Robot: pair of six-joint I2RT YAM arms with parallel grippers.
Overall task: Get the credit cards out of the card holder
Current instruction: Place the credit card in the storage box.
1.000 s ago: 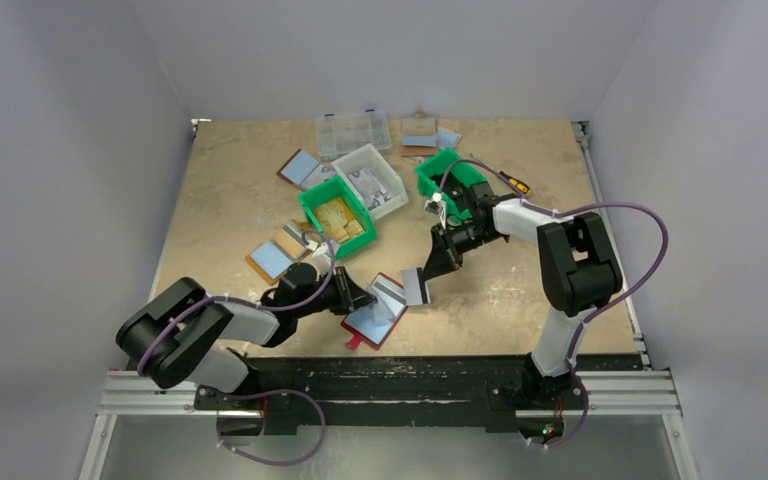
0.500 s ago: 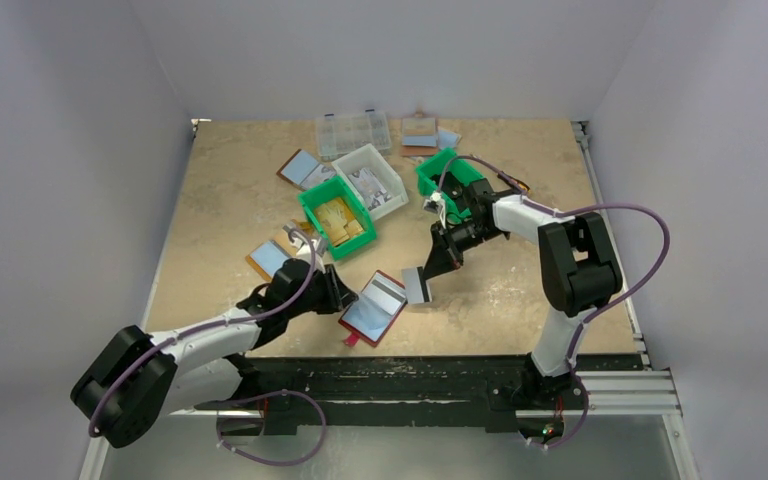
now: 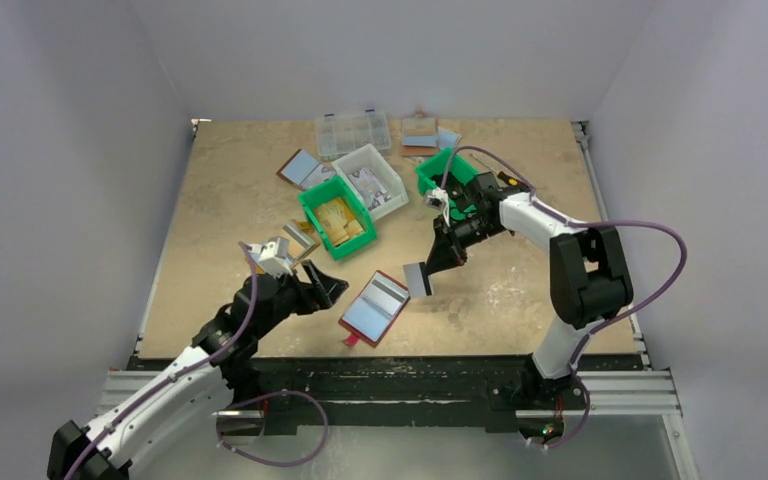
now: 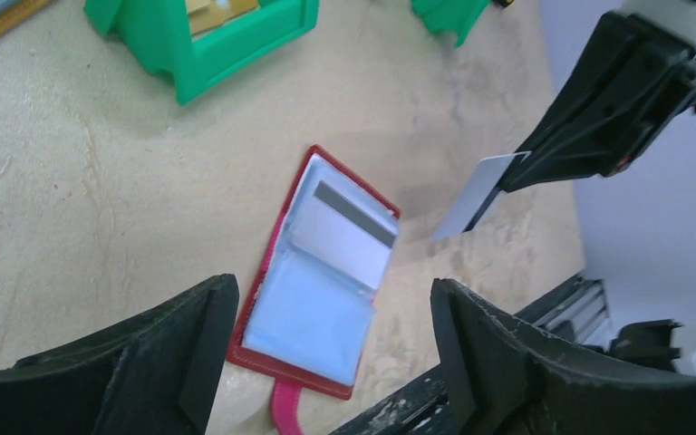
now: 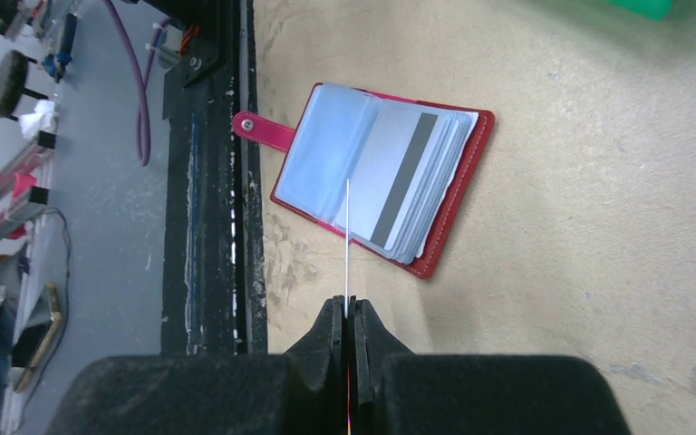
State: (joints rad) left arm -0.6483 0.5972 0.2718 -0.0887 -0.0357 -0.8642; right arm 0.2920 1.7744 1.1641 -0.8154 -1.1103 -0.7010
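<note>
The red-rimmed card holder [image 3: 373,308] lies open on the table near the front edge, its red tab [image 5: 263,130] toward the rail. A pale grey credit card [image 5: 401,175] with a dark band sits in its far panel. My left gripper [image 3: 320,288] is open just left of the card holder and touches nothing; in the left wrist view the card holder [image 4: 276,317] shows between its fingers [image 4: 190,335]. My right gripper [image 3: 432,266] hovers right of the card holder, shut on one credit card [image 3: 417,279] held on edge [image 5: 347,240] above the table.
Behind the card holder stand a green bin [image 3: 337,215] with tan pieces, a white bin [image 3: 375,178] and a second green bin [image 3: 440,172]. A clear organiser box [image 3: 353,130], tan-rimmed bifolds [image 3: 300,166] and a screwdriver [image 3: 508,181] lie farther back. A black rail [image 3: 410,368] runs along the front edge.
My left gripper has let go of the card holder, opened wide and drawn back to the left. The right gripper has kept its card and shifted slightly.
</note>
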